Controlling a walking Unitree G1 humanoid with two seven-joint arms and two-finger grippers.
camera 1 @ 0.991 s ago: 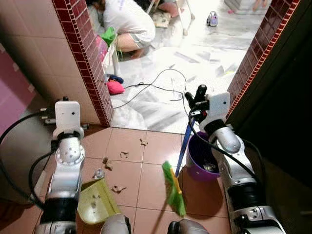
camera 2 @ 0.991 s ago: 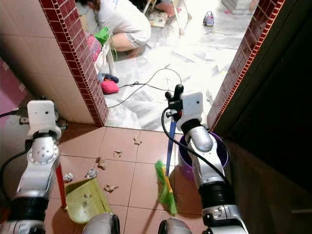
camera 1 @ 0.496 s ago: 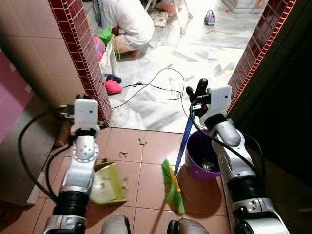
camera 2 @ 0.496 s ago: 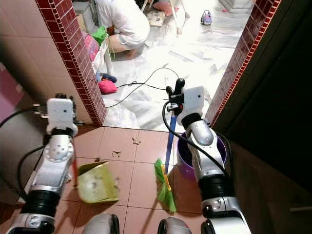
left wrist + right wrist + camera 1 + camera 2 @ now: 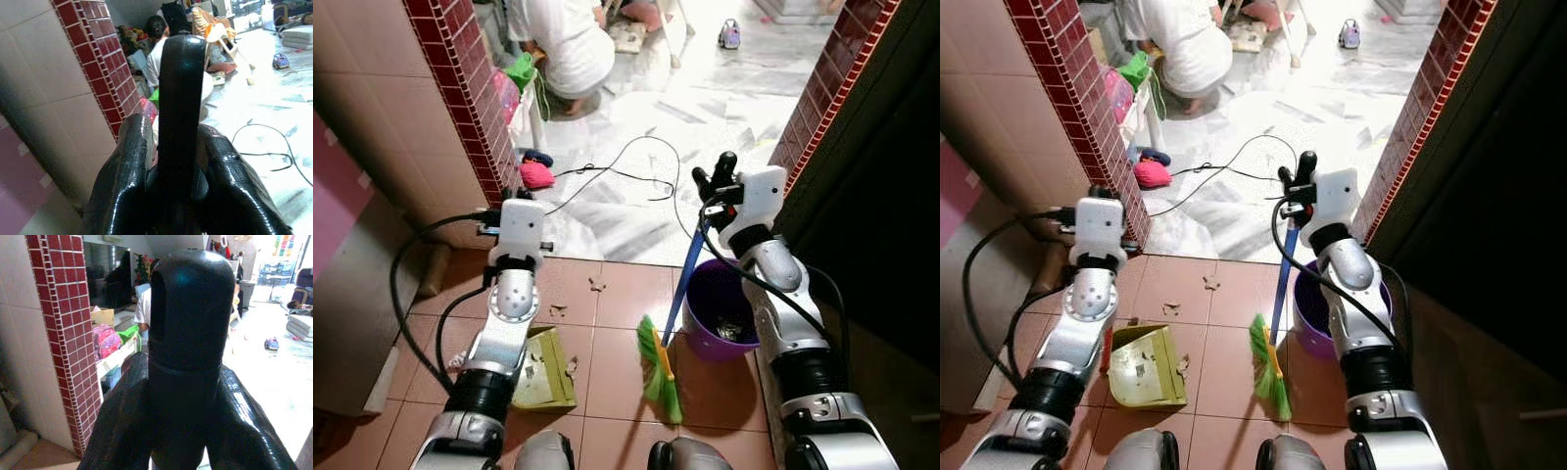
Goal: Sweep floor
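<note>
My right gripper (image 5: 712, 176) is shut on the black top end of the broom's blue handle (image 5: 682, 286). The handle slants down to green bristles (image 5: 659, 370) resting on the terracotta tiles. Just left of the bristles, the yellow-green dustpan (image 5: 544, 368) lies on the tiles with scraps inside. My left gripper (image 5: 507, 199) is shut on its long upright handle, whose black top (image 5: 180, 98) stands between the fingers (image 5: 132, 161). Paper scraps (image 5: 599, 285) lie on the tiles beyond the pan.
A purple bucket (image 5: 697, 311) stands right of the broom, against the dark wall. Red-brick pillars (image 5: 460, 98) frame a doorway onto a marble floor with a black cable (image 5: 626, 176) and a pink slipper (image 5: 536, 174). A person (image 5: 568, 44) crouches there.
My left arm has carried the dustpan rightward, closer to the broom bristles, and it now lies flat again. The right arm and broom have barely moved.
</note>
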